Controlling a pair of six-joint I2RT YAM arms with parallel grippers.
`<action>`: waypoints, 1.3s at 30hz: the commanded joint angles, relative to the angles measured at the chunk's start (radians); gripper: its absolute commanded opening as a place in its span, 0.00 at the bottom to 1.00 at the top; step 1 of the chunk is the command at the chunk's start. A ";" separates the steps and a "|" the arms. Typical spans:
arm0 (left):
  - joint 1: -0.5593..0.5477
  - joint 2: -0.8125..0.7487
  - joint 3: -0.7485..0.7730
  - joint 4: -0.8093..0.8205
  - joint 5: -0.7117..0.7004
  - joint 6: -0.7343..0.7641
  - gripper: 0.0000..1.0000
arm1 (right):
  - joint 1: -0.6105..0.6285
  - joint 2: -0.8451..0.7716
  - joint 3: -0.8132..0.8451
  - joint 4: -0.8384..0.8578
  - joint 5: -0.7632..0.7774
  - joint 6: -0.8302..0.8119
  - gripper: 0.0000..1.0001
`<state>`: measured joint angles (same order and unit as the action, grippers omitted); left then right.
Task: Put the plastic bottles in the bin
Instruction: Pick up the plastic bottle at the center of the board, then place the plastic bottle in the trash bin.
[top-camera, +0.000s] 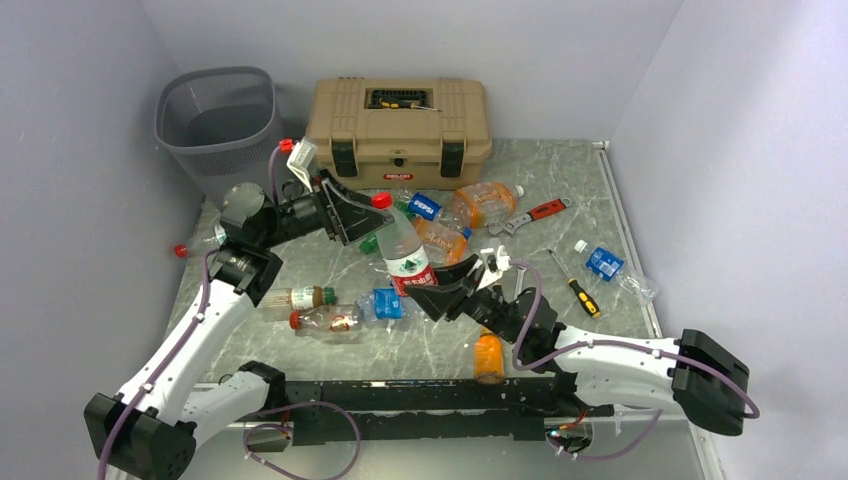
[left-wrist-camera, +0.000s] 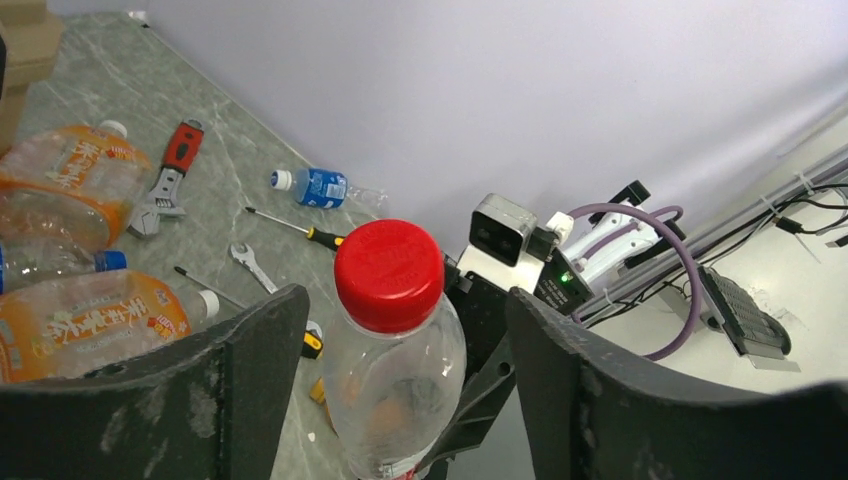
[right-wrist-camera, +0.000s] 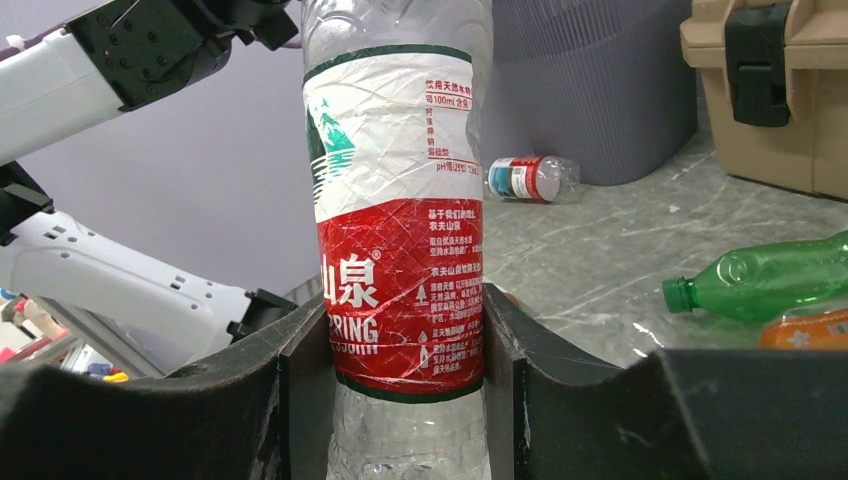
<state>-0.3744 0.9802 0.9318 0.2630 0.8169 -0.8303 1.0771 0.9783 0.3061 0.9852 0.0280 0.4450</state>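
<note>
My right gripper (top-camera: 428, 291) is shut on a clear bottle with a red-white label (top-camera: 405, 255) and holds it tilted above the table, gripped at the label's lower part (right-wrist-camera: 400, 200). My left gripper (top-camera: 368, 216) is open around the bottle's red-capped top (left-wrist-camera: 389, 272), with a gap on each side between the bottle and the fingers (left-wrist-camera: 255, 350). The grey mesh bin (top-camera: 218, 120) stands at the back left, behind the left arm. Several other bottles lie on the table: orange ones (top-camera: 483, 203), a blue-labelled one (top-camera: 605, 263), and a few at the left (top-camera: 330, 320).
The tan toolbox (top-camera: 400, 120) stands at the back centre. A red-handled wrench (top-camera: 535, 215) and a screwdriver (top-camera: 575, 285) lie to the right. An orange bottle (top-camera: 488, 357) sits near the arm bases. A green bottle (right-wrist-camera: 770, 285) lies close to the toolbox.
</note>
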 joint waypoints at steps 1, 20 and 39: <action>-0.008 -0.012 0.022 -0.044 0.020 0.029 0.75 | 0.032 0.034 0.069 0.090 0.048 -0.035 0.18; -0.011 -0.044 0.044 -0.140 -0.034 0.135 0.00 | 0.061 0.024 0.156 -0.216 0.075 -0.033 0.87; -0.011 -0.080 0.406 -0.565 -0.638 0.655 0.00 | 0.044 -0.469 0.168 -0.851 0.322 0.026 1.00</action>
<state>-0.3847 0.8917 1.2377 -0.2722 0.4267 -0.3073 1.1263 0.5583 0.4801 0.2276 0.2596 0.4591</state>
